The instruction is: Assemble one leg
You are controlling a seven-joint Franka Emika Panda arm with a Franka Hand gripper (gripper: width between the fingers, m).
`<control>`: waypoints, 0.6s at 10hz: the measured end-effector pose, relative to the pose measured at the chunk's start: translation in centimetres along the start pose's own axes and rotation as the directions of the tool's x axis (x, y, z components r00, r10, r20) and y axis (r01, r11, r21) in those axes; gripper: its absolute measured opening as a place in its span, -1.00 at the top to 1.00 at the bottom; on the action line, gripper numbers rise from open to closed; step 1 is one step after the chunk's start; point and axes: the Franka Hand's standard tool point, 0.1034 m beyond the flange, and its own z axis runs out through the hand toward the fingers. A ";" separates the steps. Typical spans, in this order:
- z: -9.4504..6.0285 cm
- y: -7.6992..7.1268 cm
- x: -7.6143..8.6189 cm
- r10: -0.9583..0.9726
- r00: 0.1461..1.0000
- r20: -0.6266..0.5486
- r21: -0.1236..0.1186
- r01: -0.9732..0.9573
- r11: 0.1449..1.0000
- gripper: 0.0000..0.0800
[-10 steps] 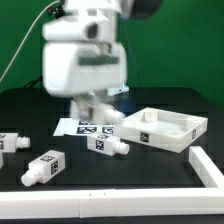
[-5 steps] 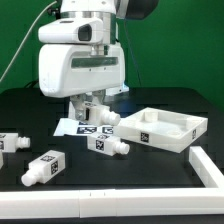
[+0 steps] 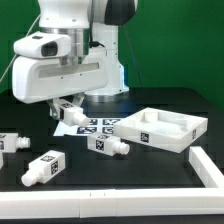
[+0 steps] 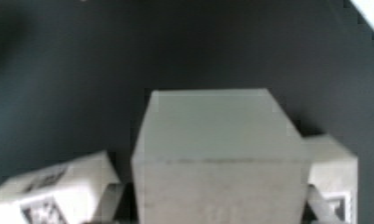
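We record the end effector (image 3: 65,107) closed upon the leg (image 3: 75,115), held clear of the counter (image 3: 150,180) just beside the marker board (image 3: 100,128), its long axis tilted, lower end toward the exterior view's right, peg end at the lower right.

1. Marker board (image 3: 97,127): flat on the black table (image 3: 150,175), tags up, mid-scene in the exterior view.
2. White tabletop (image 3: 167,130): raised rim, just beside the board on the exterior view's right, one tag on its near wall.
3. White rail (image 3: 207,167): on the table, in front of the tabletop.
4. Green backdrop (image 3: 180,40): behind everything.
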 end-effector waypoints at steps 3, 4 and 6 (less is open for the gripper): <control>0.2 -0.3 -0.6 0.010 1.000 0.005 0.008 -0.010 1.000 0.34; 0.6 -0.8 -2.6 0.052 0.999 0.017 0.026 -0.052 0.998 0.34; 3.9 -3.0 -7.6 0.116 0.992 0.046 0.075 -0.119 0.990 0.34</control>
